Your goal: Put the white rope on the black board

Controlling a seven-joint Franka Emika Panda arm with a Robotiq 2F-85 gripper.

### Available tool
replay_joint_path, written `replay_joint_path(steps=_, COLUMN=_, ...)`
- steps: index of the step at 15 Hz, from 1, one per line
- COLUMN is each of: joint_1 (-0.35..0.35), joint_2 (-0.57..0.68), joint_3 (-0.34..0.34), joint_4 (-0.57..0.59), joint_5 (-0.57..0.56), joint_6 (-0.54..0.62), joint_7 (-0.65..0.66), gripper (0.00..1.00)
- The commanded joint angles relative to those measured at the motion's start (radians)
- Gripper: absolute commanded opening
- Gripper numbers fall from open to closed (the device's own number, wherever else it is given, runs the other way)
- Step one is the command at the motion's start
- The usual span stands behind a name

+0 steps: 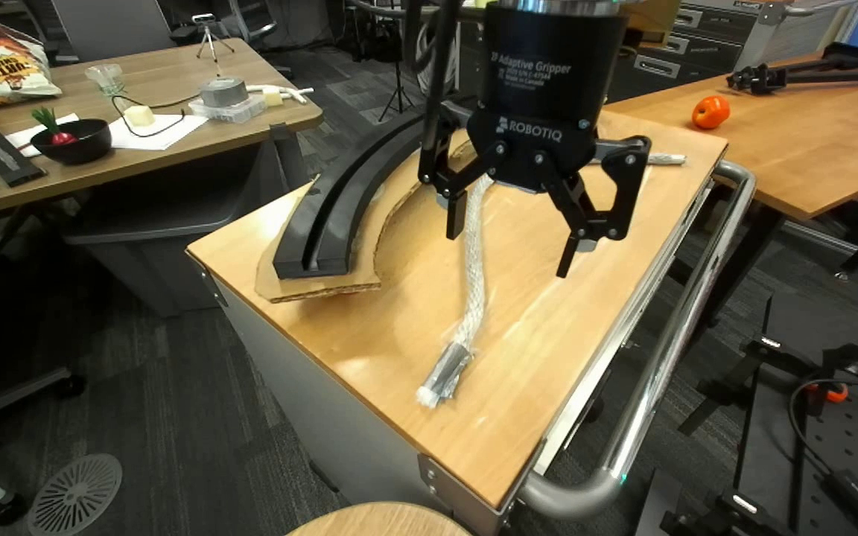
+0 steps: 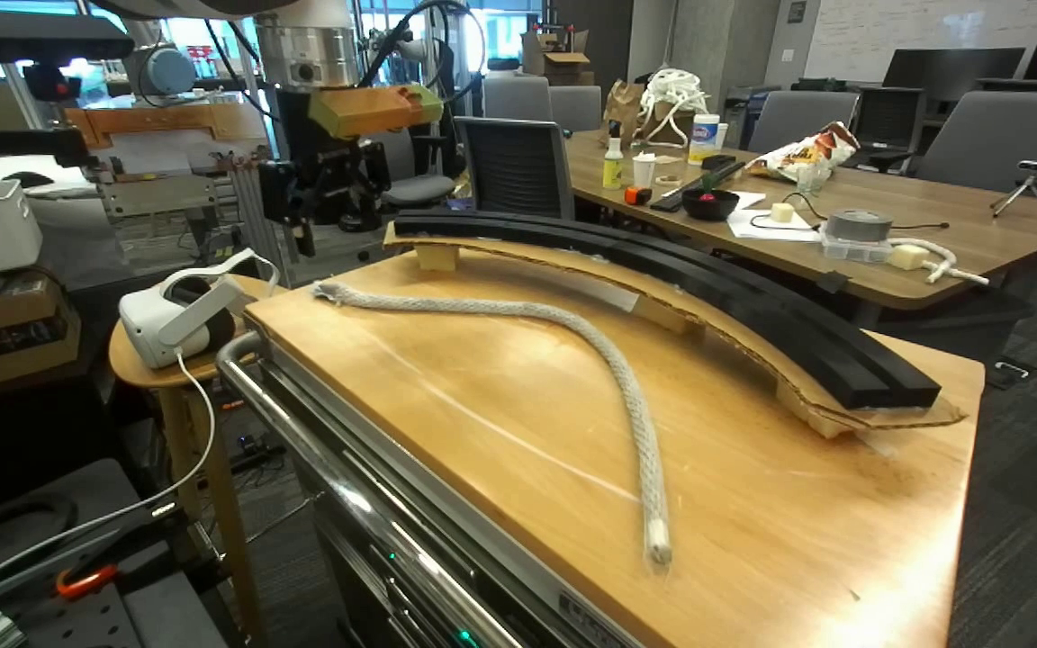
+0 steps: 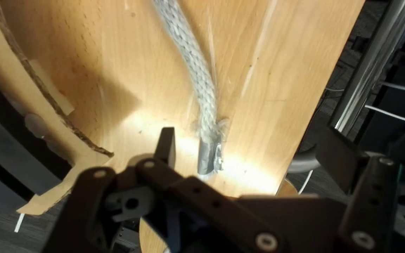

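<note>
The white rope (image 1: pixel 475 268) lies in a bend on the wooden tabletop (image 1: pixel 414 320), apart from the black board. It shows in both exterior views (image 2: pixel 616 360). Its grey-taped end lies ahead of the gripper in the wrist view (image 3: pixel 206 102). The black board (image 1: pixel 358 186) is a curved strip with a lengthwise groove, raised on cardboard; it also shows in an exterior view (image 2: pixel 725 292) and at the left of the wrist view (image 3: pixel 11 144). My gripper (image 1: pixel 511 246) is open and empty above the tabletop; in the wrist view its fingers (image 3: pixel 253 149) stand wide apart.
The cardboard base (image 2: pixel 563 259) under the board rests on small blocks. A shiny metal rail (image 1: pixel 656 387) runs along one side of the cart. A round stool (image 2: pixel 149 369) bearing a white headset (image 2: pixel 158 315) stands by the cart. Other tables (image 1: pixel 265 104) stand around.
</note>
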State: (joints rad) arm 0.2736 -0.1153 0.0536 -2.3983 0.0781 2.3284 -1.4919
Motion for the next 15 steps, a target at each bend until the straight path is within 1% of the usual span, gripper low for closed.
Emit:
replay_joint_path(steps=1, joint_1=-0.026, joint_2=0.021, joint_3=0.037, joint_4=-0.015, joint_5=-0.014, joint_6=0.007, joint_7=-0.018, gripper=1.0)
replay_joint_path(steps=4, joint_1=-0.032, joint_2=0.055, joint_3=0.041, joint_4=-0.018, joint_5=0.019, joint_6=0.033, joint_7=-0.043, gripper=1.0)
replay_joint_path(steps=6, joint_1=-0.04, joint_2=0.082, joint_3=0.044, joint_4=-0.017, joint_5=0.036, joint_6=0.086, joint_7=-0.017, gripper=1.0)
replay_joint_path(steps=8, joint_1=-0.047, joint_2=0.106, joint_3=0.051, joint_4=-0.019, joint_5=0.029, joint_6=0.138, joint_7=0.004, gripper=1.0)
replay_joint_path(steps=9, joint_1=-0.052, joint_2=0.118, joint_3=0.054, joint_4=-0.019, joint_5=0.022, joint_6=0.156, joint_7=0.012, gripper=0.98)
replay_joint_path(steps=11, joint_1=-0.061, joint_2=0.147, joint_3=0.06, joint_4=-0.017, joint_5=0.005, joint_6=0.19, joint_7=0.03, gripper=0.92)
replay_joint_path(steps=12, joint_1=-0.065, joint_2=0.163, joint_3=0.063, joint_4=-0.015, joint_5=-0.004, joint_6=0.204, joint_7=0.044, gripper=0.83)
replay_joint_path(steps=13, joint_1=-0.068, joint_2=0.18, joint_3=0.066, joint_4=-0.009, joint_5=-0.015, joint_6=0.215, joint_7=0.058, gripper=0.76)
replay_joint_path(steps=14, joint_1=-0.07, joint_2=0.192, joint_3=0.071, joint_4=-0.009, joint_5=-0.022, joint_6=0.227, joint_7=0.068, gripper=0.73)
replay_joint_path(steps=15, joint_1=-0.072, joint_2=0.202, joint_3=0.076, joint_4=-0.009, joint_5=-0.026, joint_6=0.238, joint_7=0.078, gripper=0.59)
